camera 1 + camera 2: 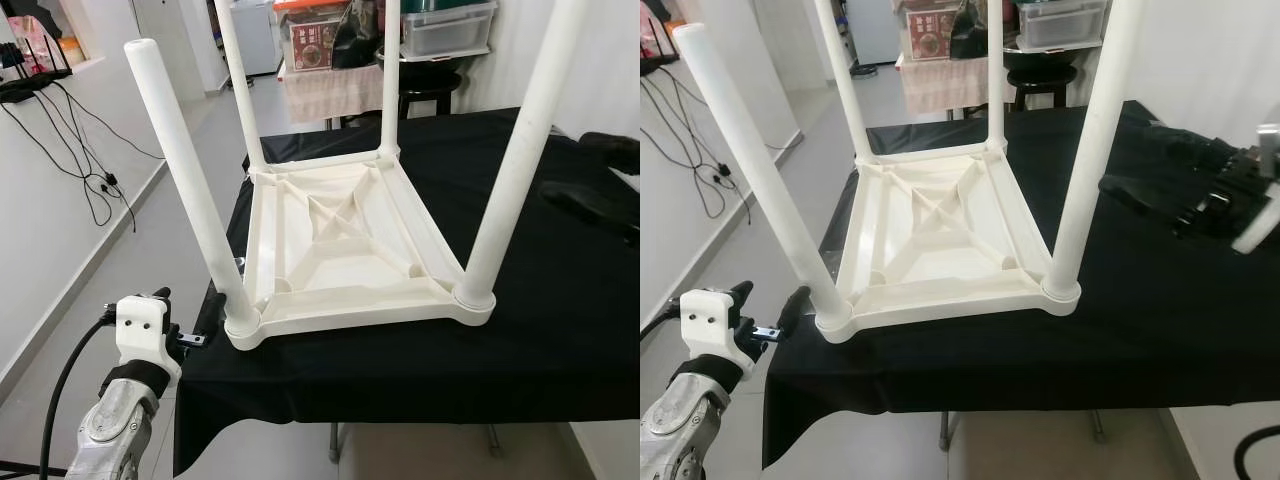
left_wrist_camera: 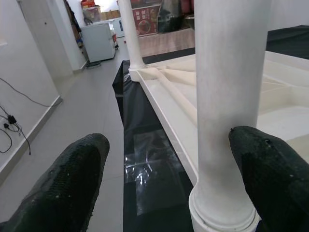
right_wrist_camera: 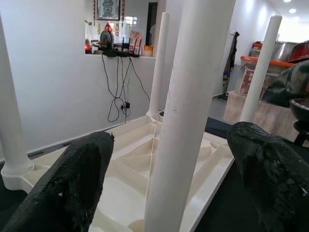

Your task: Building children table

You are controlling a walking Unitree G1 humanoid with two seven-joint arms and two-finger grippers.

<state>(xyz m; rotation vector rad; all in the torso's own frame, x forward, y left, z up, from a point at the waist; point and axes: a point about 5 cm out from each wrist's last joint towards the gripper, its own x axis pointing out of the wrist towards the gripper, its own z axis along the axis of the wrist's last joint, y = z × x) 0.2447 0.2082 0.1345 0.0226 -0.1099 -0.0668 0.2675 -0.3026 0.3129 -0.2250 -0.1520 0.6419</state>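
A white plastic children's table (image 1: 340, 240) lies upside down on a black-clothed worktop (image 1: 560, 330), with all its legs standing up. My left gripper (image 1: 188, 312) hangs open off the worktop's front left corner, right beside the base of the near left leg (image 1: 190, 190). In the left wrist view, that leg (image 2: 229, 96) rises just past the spread fingers (image 2: 63, 188). My right gripper (image 1: 1160, 175) hovers open over the cloth to the right of the near right leg (image 1: 1090, 150). In the right wrist view, that leg (image 3: 188, 111) stands between the fingertips (image 3: 275, 174), a little beyond them.
Grey floor runs along the worktop's left side, with black cables (image 1: 90, 180) trailing down the white wall. Behind the worktop stand a stool, storage boxes (image 1: 445, 30) and a small white fridge (image 2: 96, 41). The cloth drapes over the front edge.
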